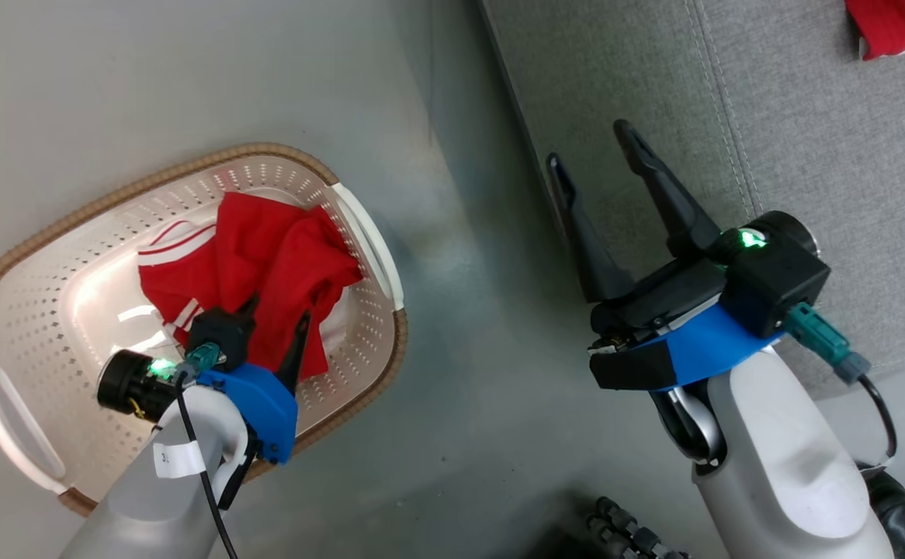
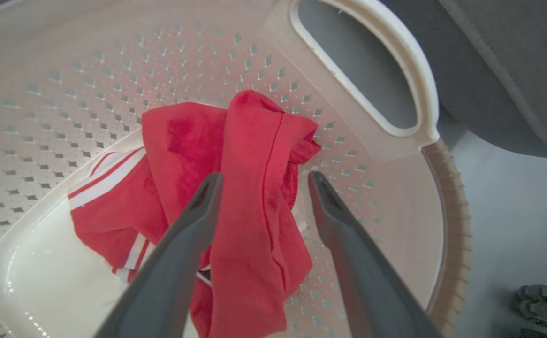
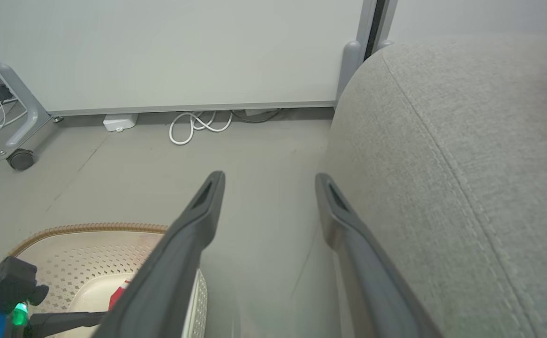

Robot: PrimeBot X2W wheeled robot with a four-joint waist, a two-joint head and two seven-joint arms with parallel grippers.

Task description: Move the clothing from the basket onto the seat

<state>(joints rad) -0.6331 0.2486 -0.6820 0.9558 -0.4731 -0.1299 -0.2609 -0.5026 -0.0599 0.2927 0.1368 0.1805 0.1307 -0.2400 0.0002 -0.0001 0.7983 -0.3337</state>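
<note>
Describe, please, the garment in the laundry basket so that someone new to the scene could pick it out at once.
On the floor left of the grey sofa seat stands a cream perforated laundry basket with a brown rim. In it lies a crumpled red garment with white stripes, the open left gripper over it. The other red garment lies on the seat.

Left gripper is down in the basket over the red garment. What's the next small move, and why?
Probably close the left gripper: it is open, with a raised fold of the red garment lying between its fingers in the basket, so closing should pinch cloth. How deep the tips sit I cannot tell.
</note>
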